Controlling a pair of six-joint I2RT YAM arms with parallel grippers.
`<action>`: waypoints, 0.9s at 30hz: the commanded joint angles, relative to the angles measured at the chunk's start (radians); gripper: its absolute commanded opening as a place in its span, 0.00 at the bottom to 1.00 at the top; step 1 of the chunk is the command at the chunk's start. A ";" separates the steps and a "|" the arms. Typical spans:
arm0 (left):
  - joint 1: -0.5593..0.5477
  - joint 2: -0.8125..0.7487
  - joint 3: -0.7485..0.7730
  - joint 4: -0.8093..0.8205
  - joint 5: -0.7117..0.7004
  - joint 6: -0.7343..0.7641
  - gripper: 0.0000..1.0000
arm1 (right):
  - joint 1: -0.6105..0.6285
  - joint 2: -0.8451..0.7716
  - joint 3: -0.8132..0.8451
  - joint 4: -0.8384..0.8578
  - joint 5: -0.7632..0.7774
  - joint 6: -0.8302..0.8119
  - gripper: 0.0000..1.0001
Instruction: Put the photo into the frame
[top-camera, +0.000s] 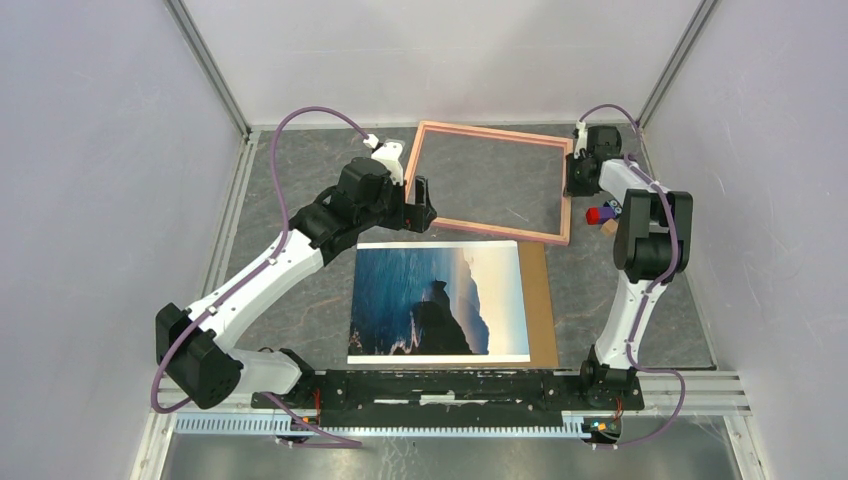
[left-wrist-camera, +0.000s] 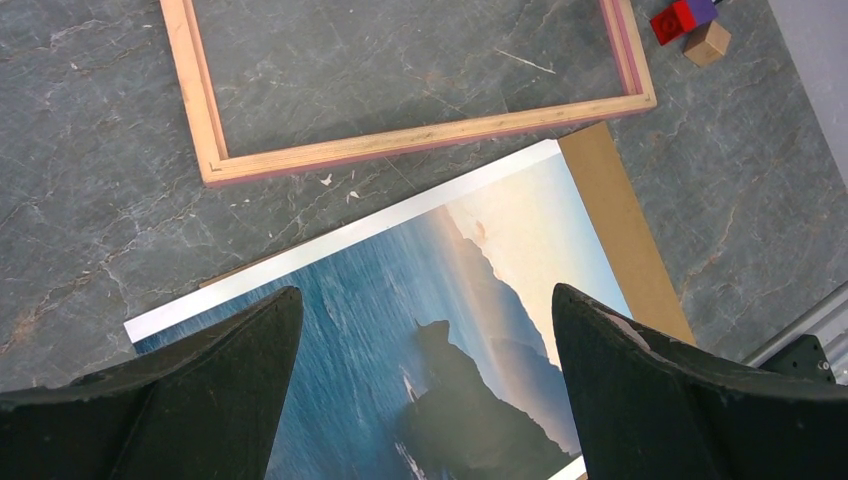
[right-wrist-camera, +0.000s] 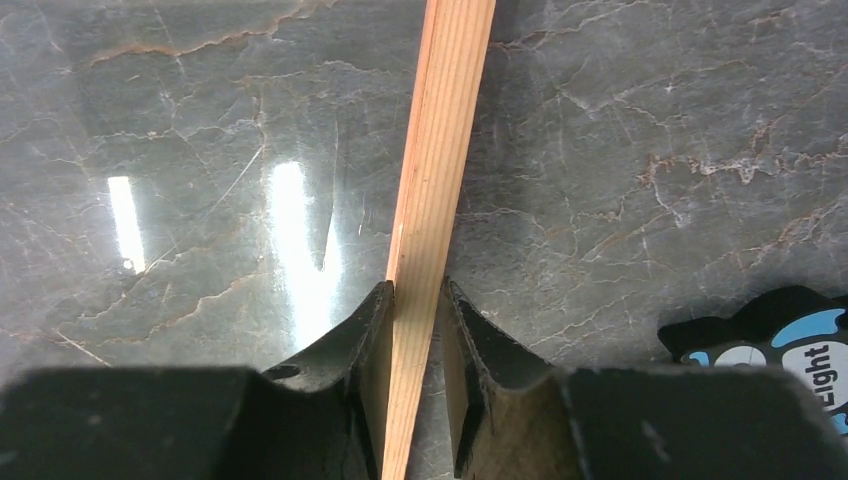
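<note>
The photo (top-camera: 440, 300) of blue sea and dark cliffs lies face up in the middle of the table, also seen in the left wrist view (left-wrist-camera: 420, 300). Behind it the pink frame (top-camera: 490, 132) lies flat, with the grey tabletop showing through its opening. My right gripper (top-camera: 572, 178) is shut on the frame's right rail; in the right wrist view the wooden rail (right-wrist-camera: 440, 170) runs between both fingers (right-wrist-camera: 372, 320). My left gripper (top-camera: 420, 205) hovers open near the frame's near-left corner, with its fingers spread wide over the photo (left-wrist-camera: 425, 300) and nothing between them.
A brown backing board (top-camera: 541, 300) lies under the photo and sticks out along its right side. Small coloured blocks (top-camera: 603, 214) sit by the right arm, beside the frame's near-right corner. Grey walls enclose the table on the left, back and right.
</note>
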 joint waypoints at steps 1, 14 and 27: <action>-0.006 -0.007 0.006 0.026 0.017 0.020 1.00 | 0.000 0.001 0.044 -0.039 0.074 -0.032 0.29; -0.007 -0.039 0.012 0.022 0.065 -0.016 1.00 | 0.263 -0.504 -0.295 -0.059 0.093 0.001 0.76; -0.004 -0.271 -0.308 -0.144 -0.076 -0.244 1.00 | 0.668 -0.985 -0.997 0.340 -0.077 0.381 0.78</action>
